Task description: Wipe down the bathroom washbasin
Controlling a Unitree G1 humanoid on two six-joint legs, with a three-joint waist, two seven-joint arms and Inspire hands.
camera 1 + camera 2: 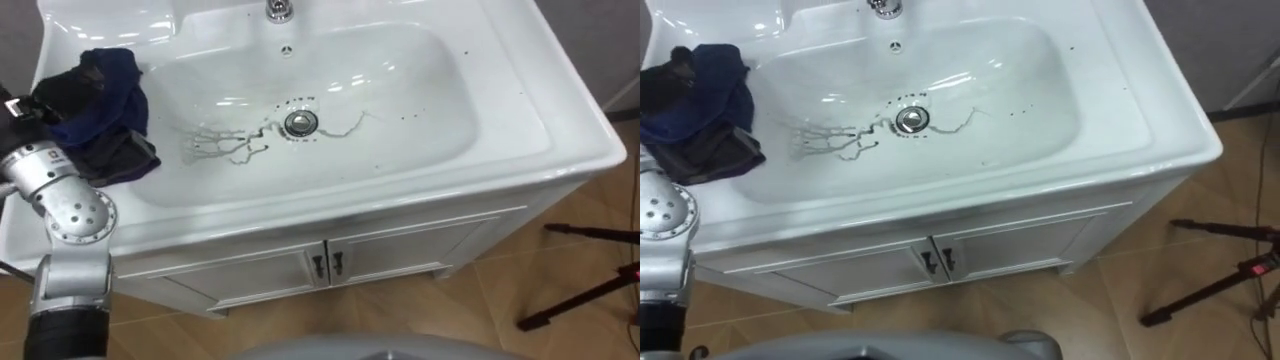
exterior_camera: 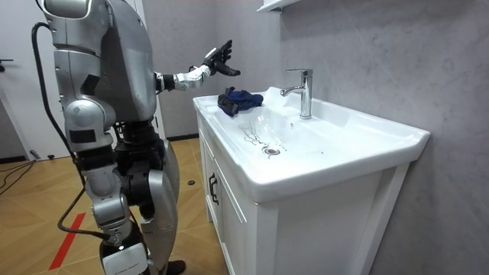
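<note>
The white basin [image 1: 420, 90] sits on a cabinet in front of me, with a chrome drain [image 1: 300, 122] in its middle. Dark squiggly marks [image 1: 225, 145] run across the bowl to the left of the drain, and small specks lie to its right. A dark blue cloth [image 1: 105, 100] lies bunched on the basin's left rim. My left hand [image 2: 221, 59] is raised above and behind the cloth, fingers spread and holding nothing. Its forearm [image 1: 60, 200] comes up along the left edge. My right arm hangs at my side in the room view.
A chrome tap [image 2: 304, 92] stands at the back of the basin. The cabinet doors [image 1: 325, 262] below are closed. Black tripod legs [image 1: 590, 290] lie on the wooden floor at the right. A grey wall stands behind the basin.
</note>
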